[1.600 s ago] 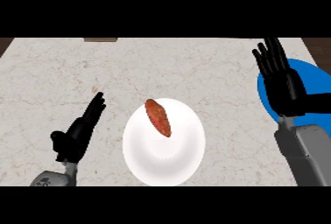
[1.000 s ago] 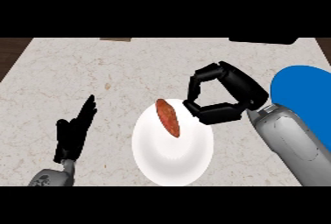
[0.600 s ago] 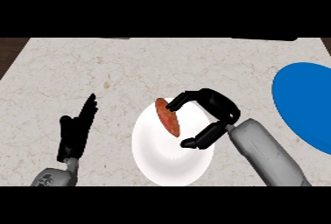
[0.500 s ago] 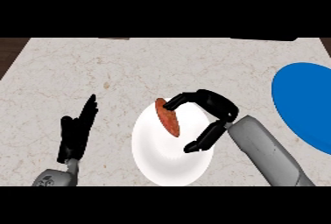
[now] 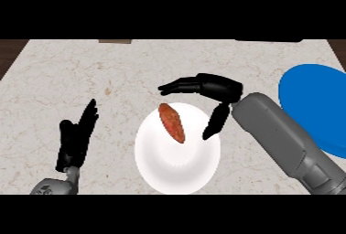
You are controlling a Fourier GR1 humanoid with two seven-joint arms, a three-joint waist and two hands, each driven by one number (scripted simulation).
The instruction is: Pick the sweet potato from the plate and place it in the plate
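While the sweet potato (image 5: 171,122) lies on the white plate (image 5: 177,176) | right hand (image 5: 209,89) above it, fingers curved, holding nothing, seemingly not touching | risk: fingers close off-centre, potato rolls onto desk (image 5: 81,68) before blue plate (image 5: 317,105) | left hand (image 5: 76,137) rests open

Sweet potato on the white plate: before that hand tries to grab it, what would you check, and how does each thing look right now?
1. Sweet potato lies on the white plate, in plain sight: ok.
2. Right hand is beside it, fingers arched over its upper end and thumb to its right: ok.
3. Fingers closed on the sweet potato: not ok, a gap shows.
4. Height of the hand above the plate: cannot tell.
5. Blue plate at the right has bare surface showing: ok.
6. Left hand rests open at the left, away from the plates: ok.
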